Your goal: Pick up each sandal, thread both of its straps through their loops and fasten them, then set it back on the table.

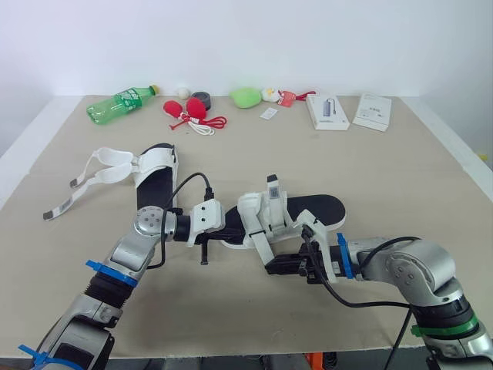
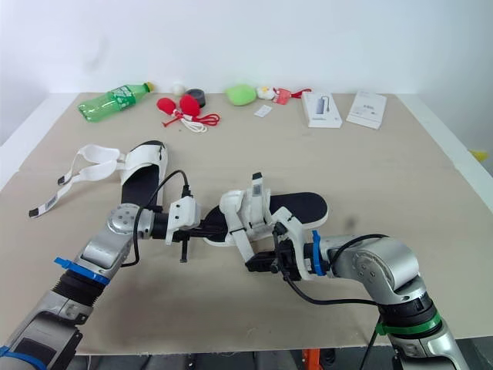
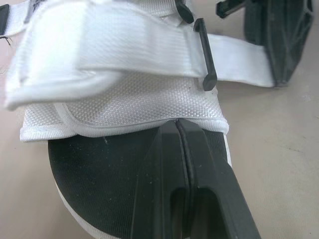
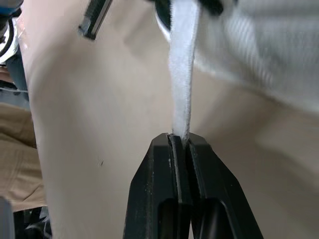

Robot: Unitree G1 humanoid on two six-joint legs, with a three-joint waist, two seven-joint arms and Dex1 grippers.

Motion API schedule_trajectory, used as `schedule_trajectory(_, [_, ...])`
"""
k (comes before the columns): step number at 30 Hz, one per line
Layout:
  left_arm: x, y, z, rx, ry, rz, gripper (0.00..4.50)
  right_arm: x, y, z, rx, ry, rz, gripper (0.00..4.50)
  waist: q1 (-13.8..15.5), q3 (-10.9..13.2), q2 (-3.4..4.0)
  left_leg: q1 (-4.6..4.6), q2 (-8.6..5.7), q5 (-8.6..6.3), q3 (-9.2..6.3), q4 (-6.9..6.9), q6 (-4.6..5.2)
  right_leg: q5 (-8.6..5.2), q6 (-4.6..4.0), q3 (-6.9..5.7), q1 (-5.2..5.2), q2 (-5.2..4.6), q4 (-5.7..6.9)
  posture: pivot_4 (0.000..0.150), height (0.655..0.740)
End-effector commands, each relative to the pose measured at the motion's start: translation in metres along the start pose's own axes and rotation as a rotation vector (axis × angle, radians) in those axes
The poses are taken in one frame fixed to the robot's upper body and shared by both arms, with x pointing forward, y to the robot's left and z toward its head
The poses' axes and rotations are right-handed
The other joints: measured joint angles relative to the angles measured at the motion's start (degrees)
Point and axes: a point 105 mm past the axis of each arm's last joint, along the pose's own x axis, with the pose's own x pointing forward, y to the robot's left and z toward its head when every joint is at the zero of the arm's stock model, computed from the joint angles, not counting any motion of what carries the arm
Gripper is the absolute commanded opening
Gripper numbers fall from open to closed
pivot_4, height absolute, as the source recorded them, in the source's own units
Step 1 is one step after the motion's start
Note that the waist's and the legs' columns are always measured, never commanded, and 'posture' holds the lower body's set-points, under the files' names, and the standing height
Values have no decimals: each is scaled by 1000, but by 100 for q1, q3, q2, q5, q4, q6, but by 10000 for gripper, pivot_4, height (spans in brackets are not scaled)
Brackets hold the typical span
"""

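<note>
My right gripper [image 4: 179, 140] is pinched tight on a white strap [image 4: 182, 74] of the near sandal [image 1: 316, 210], which sits just beyond it. My left gripper [image 3: 177, 124] is shut and empty against the edge of that sandal's white upper, at its left end. Farther left, the second sandal [image 1: 154, 181] lies on the table [image 1: 400, 177] with its straps loose. A green bottle [image 1: 122, 105] lies on its side at the far edge.

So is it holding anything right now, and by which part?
The near sandal: right gripper pinches a strap.
</note>
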Motion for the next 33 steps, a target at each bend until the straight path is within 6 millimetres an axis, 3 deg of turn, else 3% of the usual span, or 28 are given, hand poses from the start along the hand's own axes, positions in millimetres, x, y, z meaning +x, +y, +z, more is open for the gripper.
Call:
schedule_trajectory(1, [-12,8,-5,10,55,29,0,-1,2,4,-24,-12,2,189,-3,0,0,0,0,0,0,0,0,1,0,0,-1,0,0,1500,7400])
schedule_trajectory(12, [-14,5,-14,-12,79,42,0,-3,3,5,-12,-19,-3,189,-2,0,0,0,0,0,0,0,0,0,1,0,-1,0,0,1500,7400])
schedule_trajectory(23, [-12,12,-19,-39,65,88,0,-18,34,-22,94,164,189,189,6,-1,-1,2,0,0,0,2,0,3,-2,1,1,0,0,1500,7400])
schedule_trajectory(33, [-5,9,-18,-36,55,67,0,-21,50,-17,95,162,288,189,8,-1,-1,0,-1,-3,-2,-12,2,-15,1,-1,0,1,-2,1500,7400])
